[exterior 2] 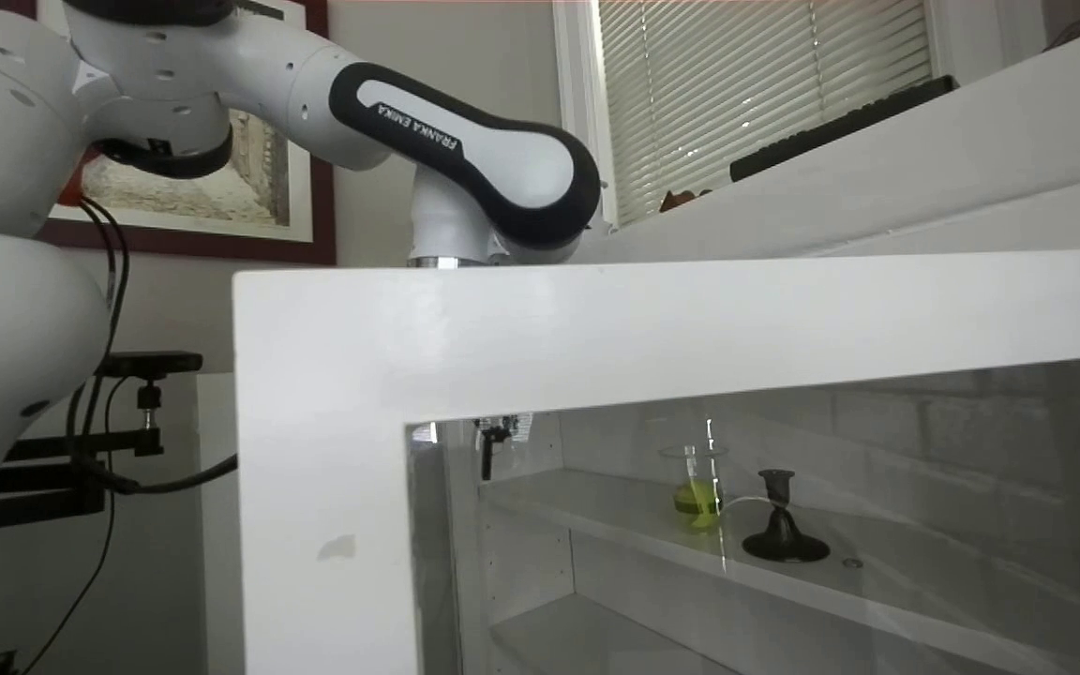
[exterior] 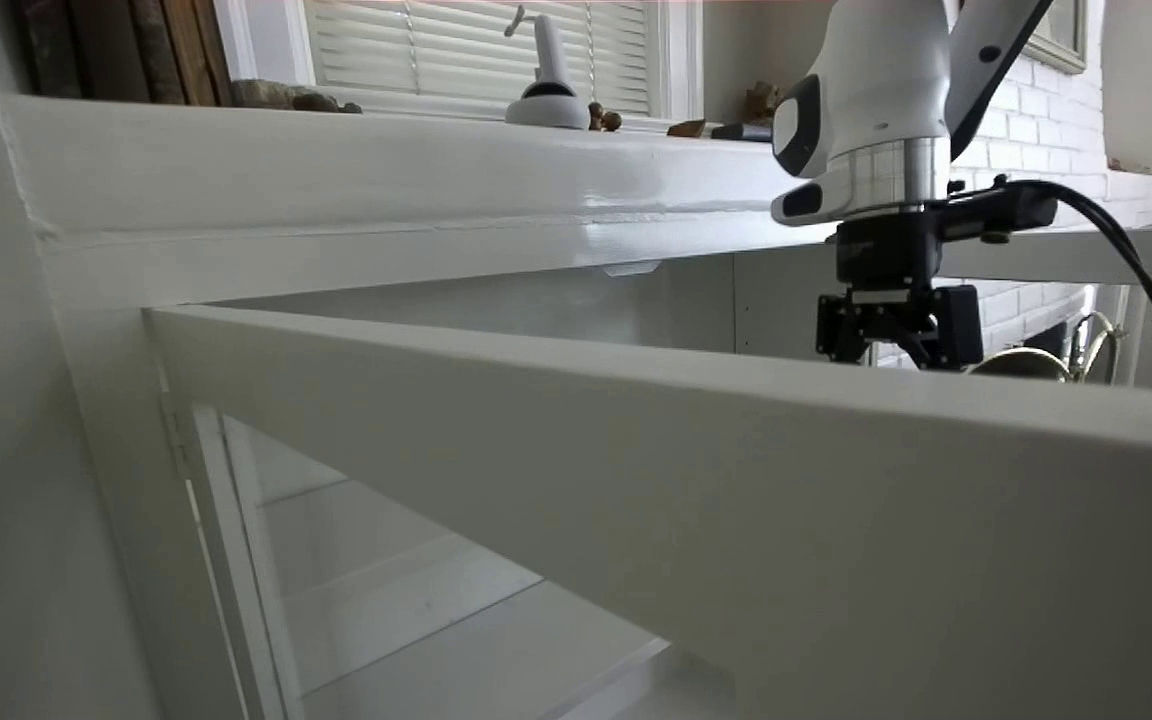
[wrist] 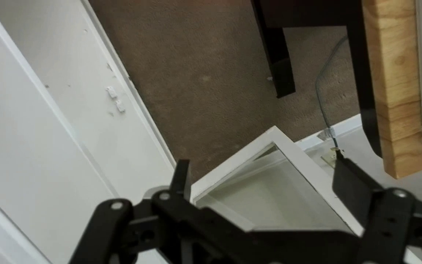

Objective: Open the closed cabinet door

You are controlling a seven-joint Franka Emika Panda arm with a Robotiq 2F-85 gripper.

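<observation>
In an exterior view a cabinet door is swung way out, end effector hanging beyond its top edge. In an exterior view a candle holder shows through a cabinet door. Wrist view: fingers spread super wide, cabinet door beyond.

2 fingers stand wide apart, the cabinet door seen between, brown carpet beyond.

- My gripper has free air between the cabinet door and cabinet.
- That door bars one side.
- A wooden board bars the wrist view's right.
</observation>
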